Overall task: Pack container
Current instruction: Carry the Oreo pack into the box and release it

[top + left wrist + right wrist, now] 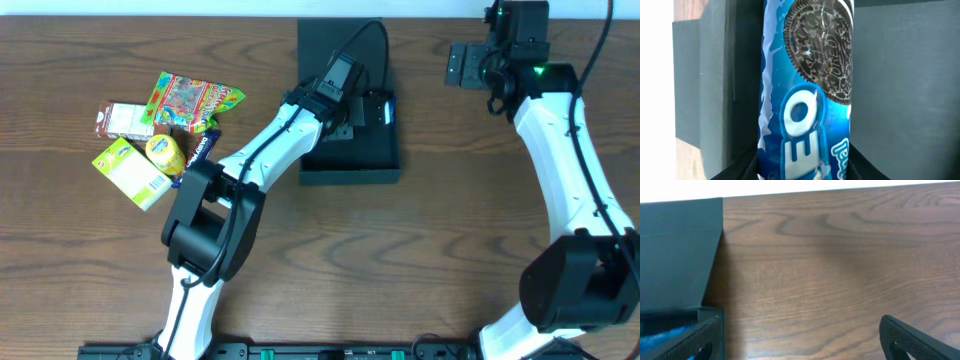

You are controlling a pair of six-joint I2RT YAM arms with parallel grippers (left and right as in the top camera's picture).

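The dark teal container stands at the table's middle back with its flap lid laid open behind it. My left gripper is inside the container, shut on a blue Oreo packet that fills the left wrist view against the container's floor. My right gripper is open and empty over bare table at the back right. In the right wrist view its fingers are spread wide, with the container's lid at the left.
A cluster of snack packets lies at the left: a green candy bag, a brown-and-white packet, a yellow round item, a light green box and a dark blue wrapper.
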